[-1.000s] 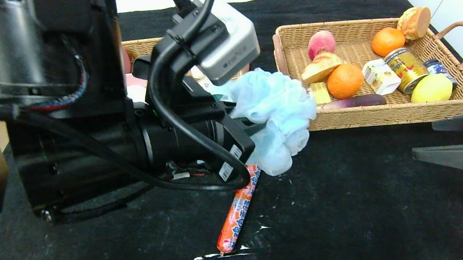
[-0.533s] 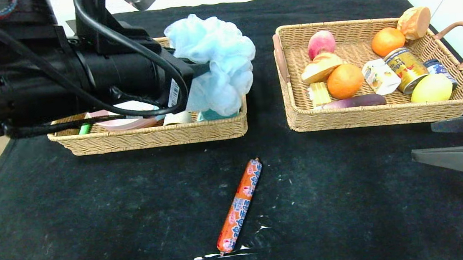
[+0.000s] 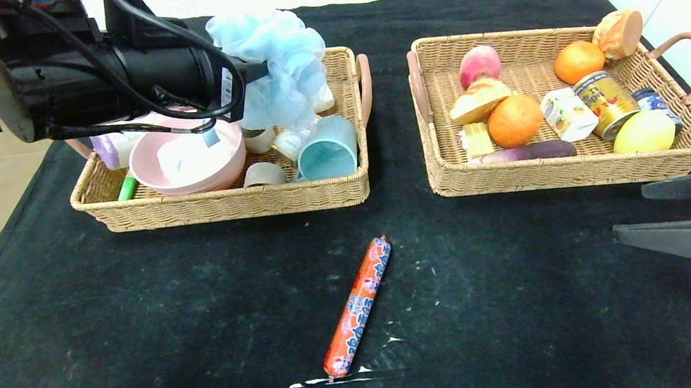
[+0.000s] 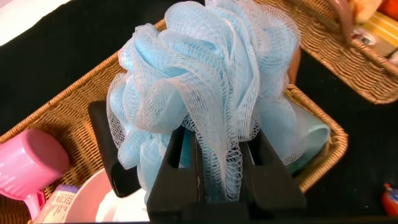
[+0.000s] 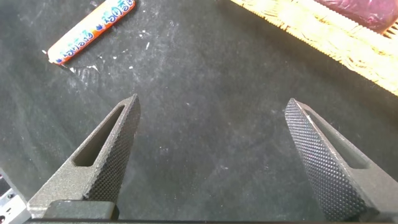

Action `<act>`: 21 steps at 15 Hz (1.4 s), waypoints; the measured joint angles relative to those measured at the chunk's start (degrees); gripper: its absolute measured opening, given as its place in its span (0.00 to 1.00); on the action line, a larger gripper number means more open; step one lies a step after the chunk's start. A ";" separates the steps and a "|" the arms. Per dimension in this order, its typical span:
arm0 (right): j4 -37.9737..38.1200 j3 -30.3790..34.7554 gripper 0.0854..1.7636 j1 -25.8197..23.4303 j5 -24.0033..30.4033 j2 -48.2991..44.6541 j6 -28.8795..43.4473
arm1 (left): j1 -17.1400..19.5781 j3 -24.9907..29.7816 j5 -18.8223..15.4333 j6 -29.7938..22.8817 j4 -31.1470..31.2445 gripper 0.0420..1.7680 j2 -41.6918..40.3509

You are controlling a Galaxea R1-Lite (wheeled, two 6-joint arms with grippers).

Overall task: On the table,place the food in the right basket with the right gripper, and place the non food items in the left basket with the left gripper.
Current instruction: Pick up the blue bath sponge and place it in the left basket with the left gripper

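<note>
- Left gripper: black jaws pinched on the fluffy light-blue mesh bath pouf. The netting bunches between the fingers, so it's gripped by the compressed core, not the loose frills.
- Pouf hangs over the far-right part of the left basket, the rectangular tan wicker one with pinkish-brown loop handles. It sits above the contents, not resting in them; my read is it's lined up for release.
- Under and beside it: a light-blue plastic cup lying on its side and a wide pink bowl to the left. A drop here probably lands the pouf on top of the cup; soft and light, so low risk.
- Right gripper: grey textured fingers spread wide, nothing between them, parked over bare black cloth of the table near the right edge.
- Long orange-red printed sausage stick lies on the cloth at near centre, well apart from both baskets.
- Right basket, the twin wicker one with fruit, bread and cans, is its likely destination.
</note>
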 joint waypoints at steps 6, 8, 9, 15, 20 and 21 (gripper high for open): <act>-0.01 0.24 0.96 0.37 0.00 -0.15 -0.05 | 2.52 -4.99 -1.74 -0.11 -0.55 0.39 5.81; 0.00 0.24 0.96 0.37 0.02 -0.22 -0.02 | 2.78 -5.32 -2.43 -0.11 -0.09 0.52 6.64; -0.01 0.24 0.96 0.37 0.00 -0.23 -0.05 | 2.80 -5.40 -2.46 -0.11 -0.07 0.57 6.89; -0.01 0.22 0.96 0.41 0.00 -0.17 -0.05 | 2.89 -4.95 -2.54 -0.17 -0.68 0.78 7.06; 0.00 0.22 0.96 0.39 0.02 -0.09 -0.05 | 3.11 -4.38 -1.83 -0.95 -0.61 0.87 6.75; -0.01 0.18 0.96 0.34 0.00 -0.06 -0.05 | 3.27 -4.40 -1.72 -1.28 -0.44 0.88 6.67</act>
